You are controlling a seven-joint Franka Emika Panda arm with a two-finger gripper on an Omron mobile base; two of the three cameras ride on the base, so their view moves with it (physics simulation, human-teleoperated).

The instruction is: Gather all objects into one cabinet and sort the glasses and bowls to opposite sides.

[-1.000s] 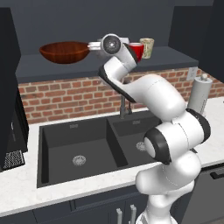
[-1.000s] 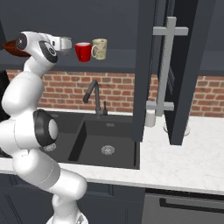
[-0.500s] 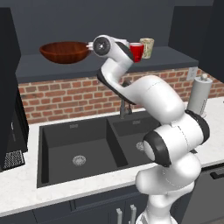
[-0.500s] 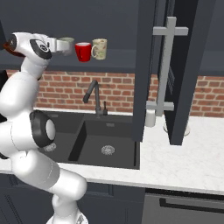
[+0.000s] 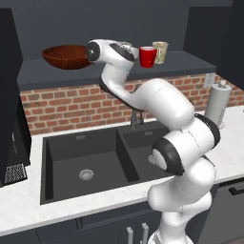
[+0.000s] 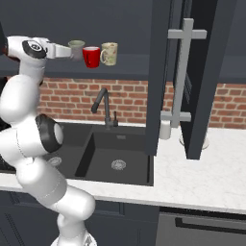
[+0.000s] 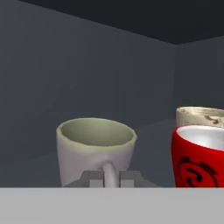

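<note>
The tool (image 7: 111,178) is clamped on the handle of the pale grey-white tapered ceramic cup (image 7: 95,151), its two finger tips pinching the handle from either side. That cup sits at the shelf of the dark charcoal wall cabinet (image 5: 57,71); whether its base rests on the shelf or hangs just above it is hard to tell.

The main risk is a knock. In the hand view the glossy bright red cup (image 7: 199,156) stands at about 3 o'clock of the held cup, near it, with the beige mottled cup (image 7: 202,116) just behind at 2 o'clock. A sideways drift towards them, or a release before the base is flat, could tip the grey cup or shove the red one into the beige one. A thin handle pinch could also let the cup swing.

The left base view shows the wide, shallow, glossy reddish-brown wooden bowl (image 5: 65,56) at 9 o'clock of the wrist, well apart from the cups. The right base view shows all three cups in a row, grey (image 6: 76,49), red (image 6: 91,56), beige (image 6: 109,53). The hand view alone shows the grip itself.
</note>
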